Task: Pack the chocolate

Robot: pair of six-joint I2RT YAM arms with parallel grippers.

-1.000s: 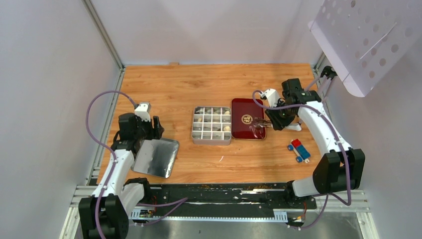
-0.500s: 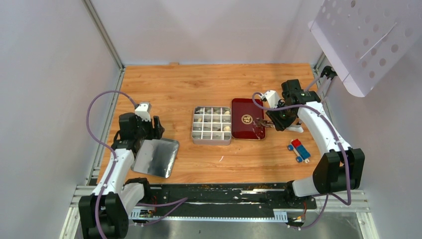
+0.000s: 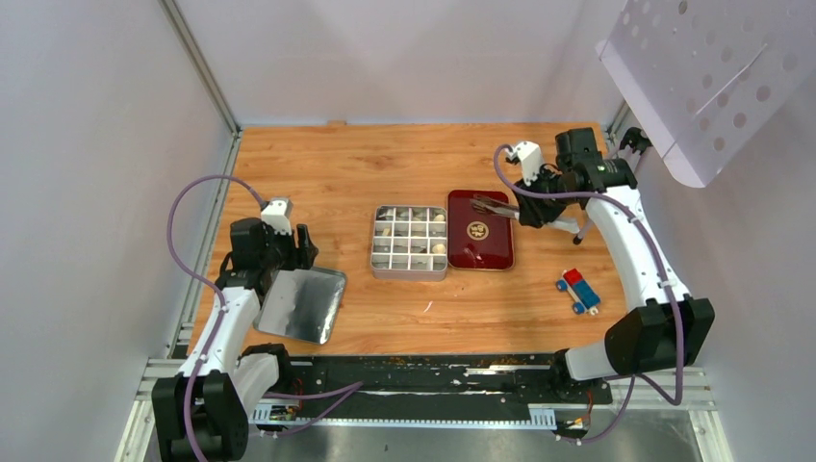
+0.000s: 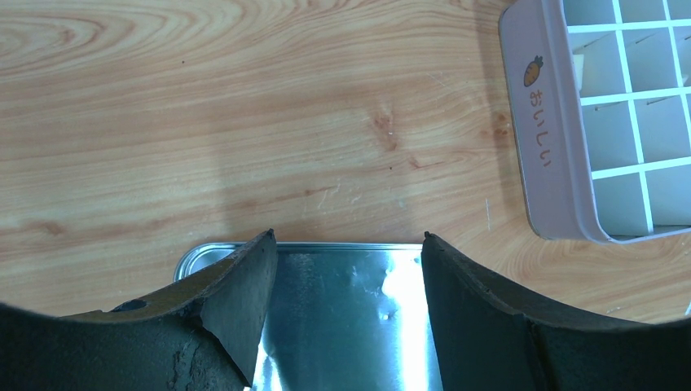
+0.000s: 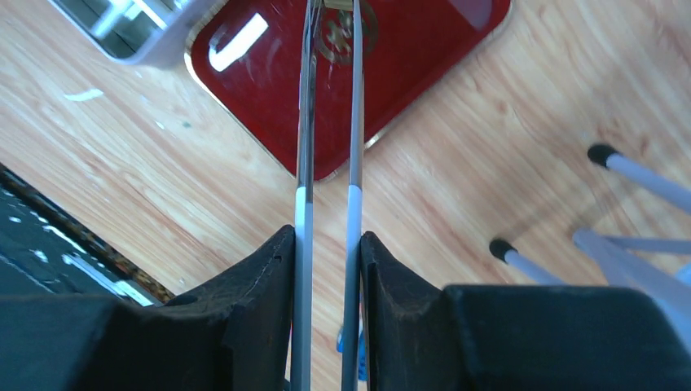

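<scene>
Apparently the chocolate (image 3: 440,248) is all sitting in the tin (image 3: 409,273) mid-bench, bar one piece in the tongs; the right end effector (image 5: 328,244) is gripping the tongs (image 3: 496,204), the left end effector (image 4: 346,240) is gaping; lidding is seemingly pending.

You are looking at a tabletop (image 3: 337,173) showing matt wood grain. The red tray (image 3: 491,255) is gleaming glossy and smooth, and the silver lid (image 3: 303,303) is shining like polished metal. The tongs (image 5: 355,114) are glinting as smooth metal. The divided tin (image 4: 542,122) is showing a matt pale finish. The fingers (image 4: 477,301) of your left hand (image 4: 349,244) are looking black, matt and rough.
</scene>
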